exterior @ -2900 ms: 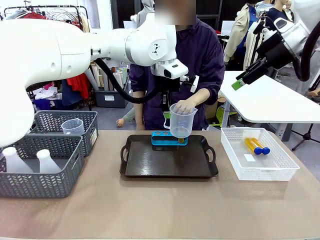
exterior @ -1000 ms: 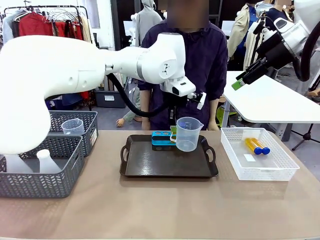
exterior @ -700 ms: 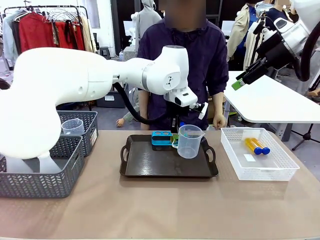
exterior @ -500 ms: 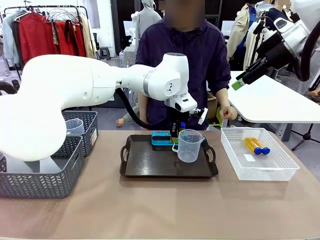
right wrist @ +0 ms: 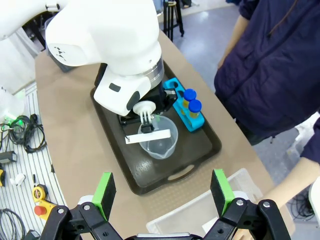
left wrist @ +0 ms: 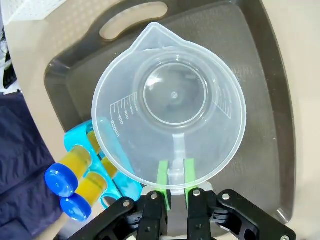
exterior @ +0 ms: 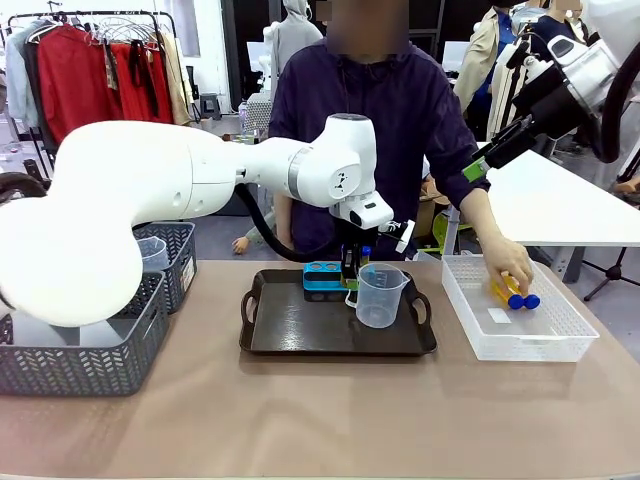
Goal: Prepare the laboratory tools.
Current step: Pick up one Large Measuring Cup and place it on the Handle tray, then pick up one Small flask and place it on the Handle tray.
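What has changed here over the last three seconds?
The left gripper, holding the beaker by its handle, carried it rightward and down to the tray. The person's hand left it and reached to the test tubes in the white basket. Rack and right gripper stayed.

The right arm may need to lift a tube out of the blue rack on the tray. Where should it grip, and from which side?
Probably the upper part just under the blue cap, coming straight down. The test tubes stand upright in the blue rack, lower ends sunk in its holes, and the beaker held by the left gripper crowds one side.
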Robot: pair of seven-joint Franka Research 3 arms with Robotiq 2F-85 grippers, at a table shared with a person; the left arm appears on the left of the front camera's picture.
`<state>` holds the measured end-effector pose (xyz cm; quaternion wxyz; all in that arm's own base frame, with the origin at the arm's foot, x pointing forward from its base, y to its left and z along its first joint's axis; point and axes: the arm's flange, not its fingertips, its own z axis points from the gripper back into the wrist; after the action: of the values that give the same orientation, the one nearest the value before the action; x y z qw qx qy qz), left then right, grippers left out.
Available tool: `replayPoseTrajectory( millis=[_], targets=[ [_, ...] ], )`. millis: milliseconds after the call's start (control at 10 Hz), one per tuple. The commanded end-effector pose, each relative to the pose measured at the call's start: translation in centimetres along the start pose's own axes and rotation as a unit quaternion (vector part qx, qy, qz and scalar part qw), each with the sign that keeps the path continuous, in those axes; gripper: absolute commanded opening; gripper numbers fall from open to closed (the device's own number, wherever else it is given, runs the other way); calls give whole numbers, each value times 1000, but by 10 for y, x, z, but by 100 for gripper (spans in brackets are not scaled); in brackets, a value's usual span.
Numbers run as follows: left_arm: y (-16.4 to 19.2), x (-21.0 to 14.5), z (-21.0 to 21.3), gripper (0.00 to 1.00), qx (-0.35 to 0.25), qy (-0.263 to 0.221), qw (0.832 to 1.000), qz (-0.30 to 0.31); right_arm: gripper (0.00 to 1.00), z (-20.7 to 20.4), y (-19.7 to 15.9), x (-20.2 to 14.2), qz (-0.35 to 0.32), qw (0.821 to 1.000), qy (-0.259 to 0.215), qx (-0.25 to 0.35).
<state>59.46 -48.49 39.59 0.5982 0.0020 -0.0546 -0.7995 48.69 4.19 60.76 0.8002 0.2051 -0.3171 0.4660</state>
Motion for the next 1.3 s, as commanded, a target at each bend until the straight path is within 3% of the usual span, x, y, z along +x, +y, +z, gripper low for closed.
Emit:
replayPoseTrajectory(
  millis=[0,200,300,900,1200],
  targets=[
    [6,0,5,55,-11,-13,1000,-5,100,1,0,1,5,1000,0,2],
    [5,-1,7,94,-12,-13,1000,-6,100,1,0,1,5,1000,0,2],
    [4,0,9,100,-11,-13,1000,-5,100,1,0,1,5,1000,0,2],
    [-7,-6,30,100,8,-17,1000,2,100,1,0,1,5,1000,0,2],
    [-36,-21,70,100,25,-22,999,25,100,1,0,1,5,1000,0,2]
  ],
)
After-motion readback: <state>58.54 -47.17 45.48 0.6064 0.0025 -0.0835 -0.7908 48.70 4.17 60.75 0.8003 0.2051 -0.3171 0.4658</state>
